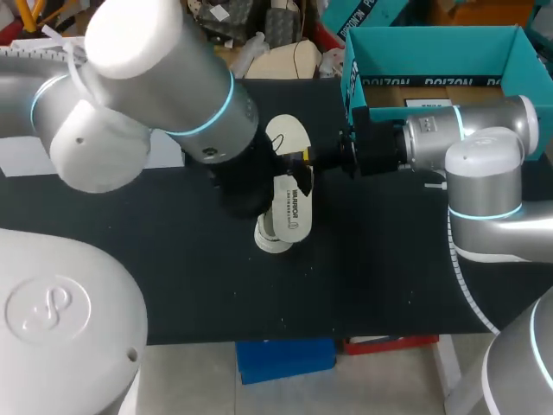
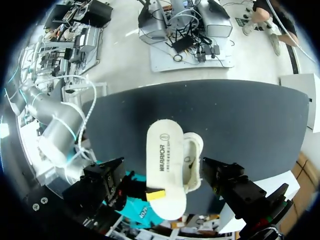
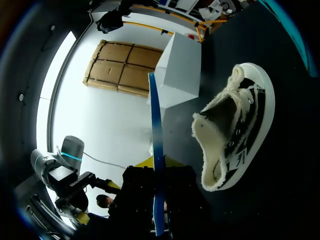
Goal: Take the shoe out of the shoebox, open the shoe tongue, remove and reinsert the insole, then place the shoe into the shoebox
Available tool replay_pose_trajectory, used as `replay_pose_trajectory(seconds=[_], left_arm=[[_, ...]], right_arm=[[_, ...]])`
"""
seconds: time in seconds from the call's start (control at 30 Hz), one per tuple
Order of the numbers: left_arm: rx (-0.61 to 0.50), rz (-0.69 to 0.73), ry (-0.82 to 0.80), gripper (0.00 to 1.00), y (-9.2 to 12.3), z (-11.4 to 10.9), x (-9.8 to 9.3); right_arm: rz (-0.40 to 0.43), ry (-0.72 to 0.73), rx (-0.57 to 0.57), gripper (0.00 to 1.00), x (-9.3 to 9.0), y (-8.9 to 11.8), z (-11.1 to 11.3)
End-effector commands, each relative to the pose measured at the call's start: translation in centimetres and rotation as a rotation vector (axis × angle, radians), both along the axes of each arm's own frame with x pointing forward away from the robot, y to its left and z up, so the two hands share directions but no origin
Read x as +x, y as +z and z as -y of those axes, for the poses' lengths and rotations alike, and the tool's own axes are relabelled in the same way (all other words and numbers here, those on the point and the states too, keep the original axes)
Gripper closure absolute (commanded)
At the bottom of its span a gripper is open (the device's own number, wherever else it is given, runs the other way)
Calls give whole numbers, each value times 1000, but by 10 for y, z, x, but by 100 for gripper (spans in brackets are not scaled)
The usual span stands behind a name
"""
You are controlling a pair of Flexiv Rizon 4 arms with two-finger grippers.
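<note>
My right gripper (image 1: pixel 305 158), reaching out from beside the shoebox (image 1: pixel 436 47), is clamped on the insole (image 1: pixel 292 206), printed face up. The shoe (image 3: pixel 235 135) stands upright on its sole outside the shoebox, just beyond the insole and lengthwise alongside it. Its fleecy mouth faces up and its laced front points away. My left gripper (image 2: pixel 162 172) hangs spread wide above both.

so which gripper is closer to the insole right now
Right. The right gripper is shut on the long side edge of the insole, holding it clear of the shoe. The left gripper hangs over it, fingers open to either side, touching nothing.
</note>
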State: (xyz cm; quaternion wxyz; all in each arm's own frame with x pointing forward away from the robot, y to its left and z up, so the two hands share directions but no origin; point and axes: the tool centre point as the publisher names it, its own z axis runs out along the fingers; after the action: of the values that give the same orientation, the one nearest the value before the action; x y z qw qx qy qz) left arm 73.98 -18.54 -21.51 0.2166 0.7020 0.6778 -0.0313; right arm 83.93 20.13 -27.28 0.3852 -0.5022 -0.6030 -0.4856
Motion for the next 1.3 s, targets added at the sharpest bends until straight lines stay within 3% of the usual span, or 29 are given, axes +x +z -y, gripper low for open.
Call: replay_pose_trajectory(seconds=[0.03, 0.43, 0.63, 0.93, 1.3], left_arm=[[361, -13, 91, 0, -4, 10, 1], [345, -71, 109, 0, -21, 15, 3], [337, -66, 109, 0, -17, 17, 16], [331, -46, 125, 0, -6, 16, 53], [321, -25, 137, 0, 0, 12, 119]], right_arm=[[0, -2, -1, 100, 0, 0, -1], [0, -2, -1, 100, 0, 0, -1], [0, -2, -1, 100, 0, 0, -1], [0, -2, -1, 100, 0, 0, -1], [0, -2, -1, 100, 0, 0, -1]])
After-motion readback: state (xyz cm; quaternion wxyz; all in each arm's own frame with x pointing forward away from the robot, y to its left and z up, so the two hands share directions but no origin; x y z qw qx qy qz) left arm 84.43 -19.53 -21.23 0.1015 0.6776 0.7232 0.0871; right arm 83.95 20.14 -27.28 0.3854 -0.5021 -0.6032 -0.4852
